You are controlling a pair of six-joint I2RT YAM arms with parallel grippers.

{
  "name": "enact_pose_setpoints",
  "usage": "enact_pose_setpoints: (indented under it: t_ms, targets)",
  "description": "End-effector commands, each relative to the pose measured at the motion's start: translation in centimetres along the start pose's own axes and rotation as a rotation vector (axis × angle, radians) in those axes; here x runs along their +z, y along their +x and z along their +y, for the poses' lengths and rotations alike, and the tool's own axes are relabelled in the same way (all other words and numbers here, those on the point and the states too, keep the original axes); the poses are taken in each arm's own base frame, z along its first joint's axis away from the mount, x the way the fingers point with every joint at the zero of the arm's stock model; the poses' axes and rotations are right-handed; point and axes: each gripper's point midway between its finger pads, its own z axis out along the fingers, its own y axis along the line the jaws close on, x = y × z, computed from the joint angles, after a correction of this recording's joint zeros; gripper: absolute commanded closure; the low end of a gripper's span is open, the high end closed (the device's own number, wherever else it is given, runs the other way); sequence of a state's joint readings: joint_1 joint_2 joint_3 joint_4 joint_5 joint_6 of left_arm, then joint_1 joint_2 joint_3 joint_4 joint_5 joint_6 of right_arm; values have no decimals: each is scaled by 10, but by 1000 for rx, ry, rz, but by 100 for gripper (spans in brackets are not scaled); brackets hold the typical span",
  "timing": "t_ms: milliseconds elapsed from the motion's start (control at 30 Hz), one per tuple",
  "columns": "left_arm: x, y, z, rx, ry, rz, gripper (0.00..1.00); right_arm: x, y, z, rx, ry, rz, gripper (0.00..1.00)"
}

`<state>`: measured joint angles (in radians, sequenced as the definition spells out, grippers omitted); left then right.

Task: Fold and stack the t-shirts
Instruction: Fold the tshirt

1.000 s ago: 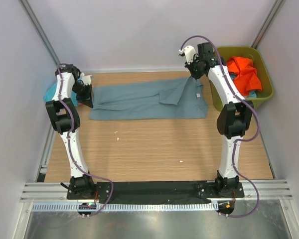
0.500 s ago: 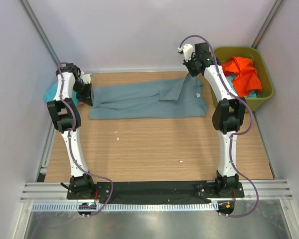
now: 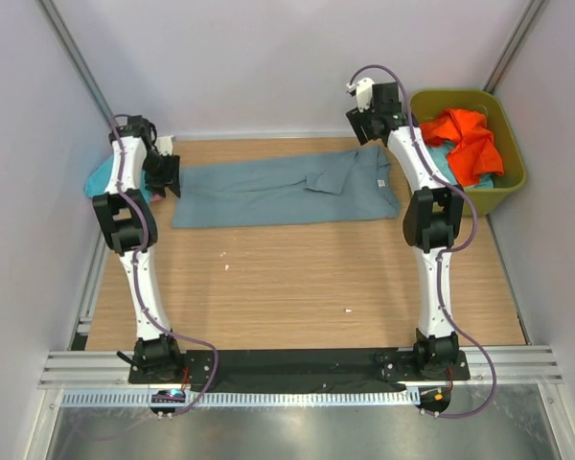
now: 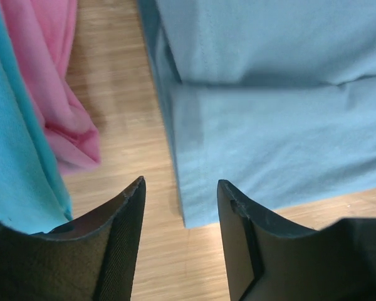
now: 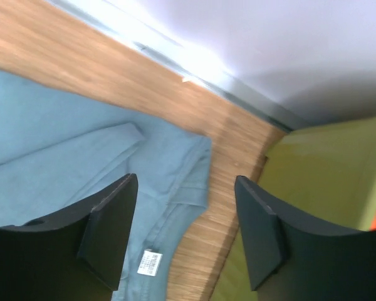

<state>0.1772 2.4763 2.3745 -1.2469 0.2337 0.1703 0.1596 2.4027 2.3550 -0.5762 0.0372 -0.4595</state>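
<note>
The large grey-blue t-shirt (image 3: 278,192) lies flat in a long folded strip across the far side of the table. My left gripper (image 3: 166,172) hovers at its left end, open, with only the shirt's corner (image 4: 200,200) and bare wood between the jaws (image 4: 182,184). My right gripper (image 3: 369,129) hangs above the shirt's right end, open and empty (image 5: 185,180); the white label (image 5: 151,262) shows below it. A pink t-shirt (image 4: 56,94) and a turquoise one (image 4: 12,157) lie left of the left gripper. An orange t-shirt (image 3: 470,139) lies on a light blue one (image 3: 441,158) in the tub.
The olive-green tub (image 3: 513,177) stands at the far right, close beside the right gripper. The turquoise shirt (image 3: 98,177) hangs off the table's left edge. White walls close in the back and both sides. Bare wood (image 3: 297,278) stretches between the shirt and the arm bases.
Both grippers have gone from shut to open and released the grey-blue shirt. Its raised right end has dropped flat. The right gripper has drawn back toward the far wall.
</note>
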Motion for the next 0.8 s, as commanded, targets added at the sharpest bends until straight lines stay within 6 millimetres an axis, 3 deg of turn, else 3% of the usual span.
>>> enact_pose_setpoints:
  t_ms: [0, 133, 200, 367, 467, 567, 767]
  targets:
    - [-68, -26, -25, 37, -33, -165, 49, -61, -73, -48, 104, 155, -195, 29]
    - [-78, -15, -61, 82, 47, -158, 47, -80, -57, -19, 166, 29, -146, 28]
    - [-62, 1, -85, 111, 107, -90, 47, -81, -45, 11, 221, -100, -113, 28]
    - [-19, 28, -130, 173, 188, 50, 49, -64, 25, 77, 282, -331, 86, 32]
    - [2, 36, -132, 189, 164, 105, 49, -52, 49, 104, 312, -439, 152, 33]
    - [14, 45, -130, 207, 131, 147, 49, -40, 64, 119, 367, -499, 200, 34]
    - [28, 62, -117, 210, 81, 210, 50, -35, 72, 143, 428, -618, 231, 41]
